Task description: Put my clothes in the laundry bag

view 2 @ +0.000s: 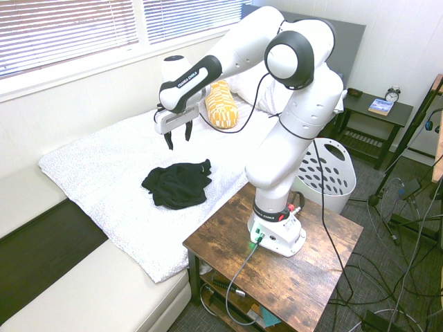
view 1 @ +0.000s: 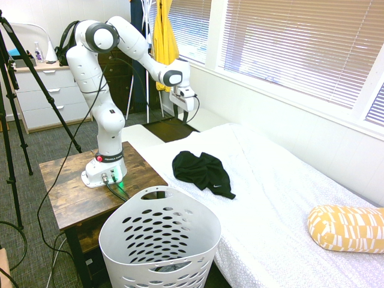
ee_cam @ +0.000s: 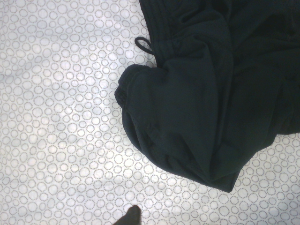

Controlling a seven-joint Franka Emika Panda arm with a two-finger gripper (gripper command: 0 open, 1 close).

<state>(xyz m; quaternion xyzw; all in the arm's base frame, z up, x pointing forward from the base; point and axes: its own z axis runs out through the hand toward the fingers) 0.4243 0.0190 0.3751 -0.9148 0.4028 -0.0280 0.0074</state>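
Observation:
The black garment (view 1: 202, 171) lies crumpled on the white bed near its foot end, its small white swoosh facing the basket side. It also shows in the second exterior view as a dark heap (view 2: 178, 183) and fills the upper right of the wrist view (ee_cam: 206, 93). My gripper (view 2: 178, 137) hangs open well above the bed, a little beyond the garment toward the window, holding nothing. In the first exterior view the gripper (view 1: 186, 110) is seen side on. The white laundry basket (view 1: 158, 240) with oval holes stands on the floor beside the bed and the wooden table.
A yellow patterned pillow (view 1: 347, 228) lies at the head end of the bed. The wooden side table (view 2: 304, 270) bears the arm's base. A yellow garment (view 1: 164, 36) hangs by the window. A white dresser (view 1: 42, 90) and a dark nightstand (view 2: 374, 117) stand further off.

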